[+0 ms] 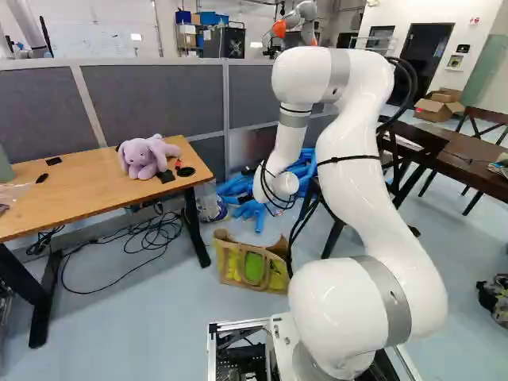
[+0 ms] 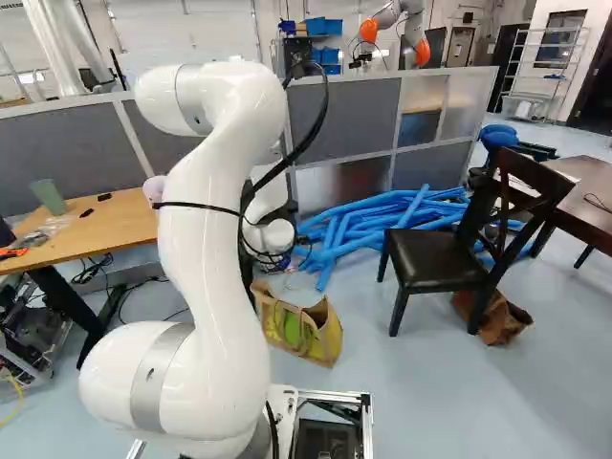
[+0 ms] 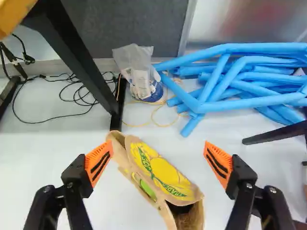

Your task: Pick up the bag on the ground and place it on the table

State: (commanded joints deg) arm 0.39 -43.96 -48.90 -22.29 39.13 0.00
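The papery bag [image 3: 165,167] sits on the floor [image 1: 151,317], near the tabletop [image 1: 87,187]. The hand [image 3: 159,159] is wide open above it, with nothing in its grip. The bag looks light and bendy; pinching its top edge [image 1: 254,251] gently should stop it crumpling.

The left base view looked ahead and slightly down from behind the arm [image 1: 361,190], which loomed close, right of centre. The right base view faced much the same way from the arm's other side, so the arm filled the left half. Both took in the bag [image 1: 232,263], the blue tubes [image 3: 254,100], the wooden table [image 1: 87,186] and the partition [image 2: 354,115]. The wrist view looked steeply down, nearer the bag, low in its frame, with the tubes at upper right.
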